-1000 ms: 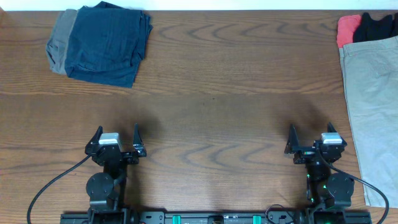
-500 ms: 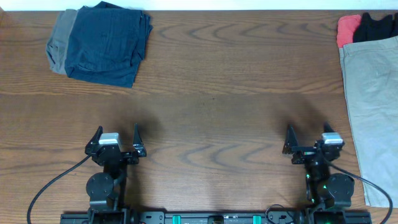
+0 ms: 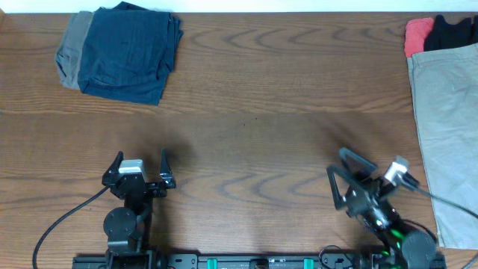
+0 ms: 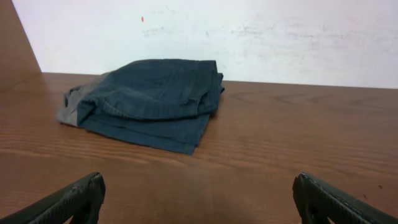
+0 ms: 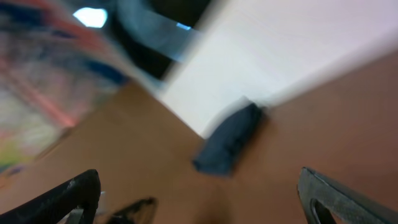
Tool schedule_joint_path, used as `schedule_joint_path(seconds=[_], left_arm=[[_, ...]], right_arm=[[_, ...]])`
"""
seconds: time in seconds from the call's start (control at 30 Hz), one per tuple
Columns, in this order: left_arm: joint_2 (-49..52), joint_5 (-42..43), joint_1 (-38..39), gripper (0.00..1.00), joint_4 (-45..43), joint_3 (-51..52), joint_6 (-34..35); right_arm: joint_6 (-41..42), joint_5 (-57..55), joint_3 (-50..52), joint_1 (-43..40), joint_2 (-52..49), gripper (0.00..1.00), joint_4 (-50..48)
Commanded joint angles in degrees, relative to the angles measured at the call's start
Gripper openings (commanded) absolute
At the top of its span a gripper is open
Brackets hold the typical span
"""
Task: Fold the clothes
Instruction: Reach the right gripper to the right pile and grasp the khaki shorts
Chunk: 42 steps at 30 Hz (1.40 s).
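A pale grey-blue garment lies spread flat at the table's right edge, running off frame. A red piece (image 3: 417, 33) and a black piece (image 3: 453, 30) lie behind it at the far right corner. A folded navy garment (image 3: 131, 52) lies on a grey one (image 3: 72, 46) at the far left; the navy one also shows in the left wrist view (image 4: 152, 93) and, blurred, in the right wrist view (image 5: 230, 142). My left gripper (image 3: 139, 166) is open and empty near the front edge. My right gripper (image 3: 340, 178) is open, empty and turned toward the left.
The wooden table (image 3: 254, 127) spans the view, with a white wall (image 4: 249, 31) behind its far edge. Cables run from both arm bases at the front edge.
My right arm has swung and twisted to the left, its gripper tilting; its wrist view is motion-blurred. My left arm and the clothes have not moved.
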State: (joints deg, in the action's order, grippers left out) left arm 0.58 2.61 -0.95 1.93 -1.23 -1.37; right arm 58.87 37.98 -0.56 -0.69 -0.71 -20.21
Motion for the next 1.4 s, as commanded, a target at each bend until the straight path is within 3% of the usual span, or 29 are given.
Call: schedule_joint_path(seconds=[0.0,0.13,0.23,0.37,0.53,0.87,1.03,1.17,1.27,1.37], left_arm=[[-0.35,-0.7,0.24,0.98,2.05,1.01,-0.35],[-0.35,-0.68,0.24,0.98,2.05,1.01,-0.35],[-0.35,-0.68,0.24,0.98,2.05,1.01,-0.35],[-0.35,-0.68,0.24,0.98,2.08,1.01,-0.35],[-0.35,-0.7,0.24,0.98,2.05,1.01,-0.35],[-0.35,-0.7,0.24,0.98,2.05,1.01,-0.35],[-0.35,-0.68,0.24,0.98,2.05,1.01,-0.35],[-0.35,-0.68,0.24,0.98,2.08,1.01,-0.35],[-0.35,-0.68,0.24,0.98,2.05,1.01,-0.35],[-0.35,-0.68,0.24,0.98,2.05,1.01,-0.35]], right_arm=[[1.07,2.38,-1.81,-0.11,0.33,0.99,-4.24],[-9.18,1.2,-9.18,-0.11,-1.97,0.99,0.28],[-23.47,-2.84,-18.12,-0.24,-7.65,0.99,13.57],[-38.07,-16.76,-31.54,-0.26,-20.52,0.99,29.16],[-44.22,-36.3,-49.59,-0.5,-42.1,0.99,42.71],[-53.9,-43.41,-88.24,-3.54,-87.67,0.99,69.81],[-55.93,-54.84,-98.6,-3.8,-99.97,0.99,72.74],[-59.65,-61.99,-100.89,-5.57,-107.19,0.99,72.28],[-60.72,-65.59,-100.96,-7.45,-112.32,0.89,71.23],[-62.1,-68.35,-100.96,-9.33,-117.35,0.91,68.96]])
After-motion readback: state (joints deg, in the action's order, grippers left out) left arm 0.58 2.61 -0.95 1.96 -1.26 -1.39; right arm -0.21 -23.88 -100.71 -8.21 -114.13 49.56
